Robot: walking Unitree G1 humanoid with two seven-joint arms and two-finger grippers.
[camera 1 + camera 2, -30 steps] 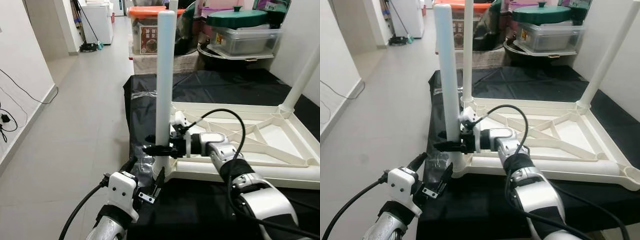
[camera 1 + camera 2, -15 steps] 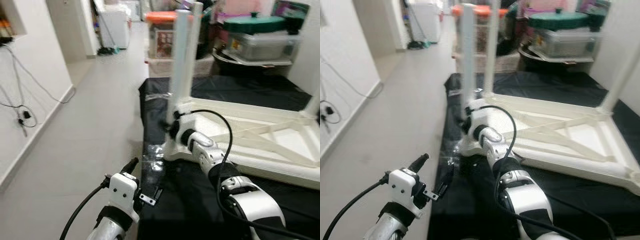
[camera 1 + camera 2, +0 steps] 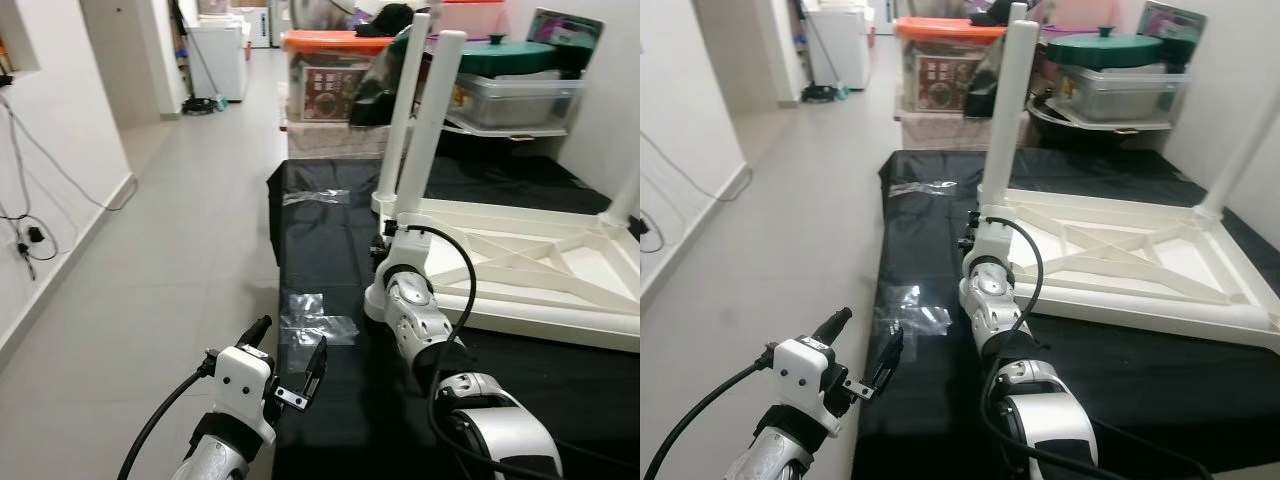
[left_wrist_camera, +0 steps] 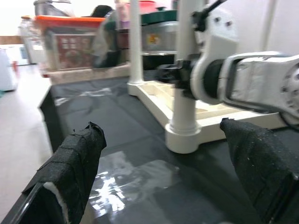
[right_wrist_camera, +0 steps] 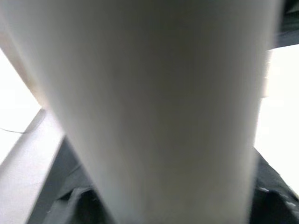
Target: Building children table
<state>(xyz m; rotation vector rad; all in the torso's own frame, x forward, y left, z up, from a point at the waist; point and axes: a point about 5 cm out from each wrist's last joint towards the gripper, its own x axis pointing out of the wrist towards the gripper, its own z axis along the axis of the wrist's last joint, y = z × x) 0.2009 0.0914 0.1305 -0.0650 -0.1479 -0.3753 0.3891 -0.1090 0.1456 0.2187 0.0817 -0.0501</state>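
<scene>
A white plastic children's table (image 3: 540, 325) lies upside down on a surface covered with black cloth (image 3: 320, 240). A white leg (image 3: 432, 130) stands upright in its near left corner, and another leg (image 3: 402, 110) stands behind it. My right gripper (image 3: 386, 243) is shut on the near leg low down, just above the socket. In the right wrist view that leg (image 5: 159, 102) is very close. My left gripper (image 3: 300, 375) hovers open and empty over the cloth's near left edge, short of the table corner. Its fingers (image 4: 70, 172) point at the leg's base (image 4: 183, 116).
Clear plastic wrap (image 3: 315, 310) lies on the cloth before the corner. A third leg (image 3: 625, 195) rises at the far right. Storage boxes (image 3: 335, 65) and a green-lidded container (image 3: 510, 55) stand behind. Tiled floor (image 3: 150, 250) drops away on the left beside a white wall.
The view has swung and shifted. My right gripper stays on the near leg. The table corner now lies farther from my left gripper, which hangs much as before.
</scene>
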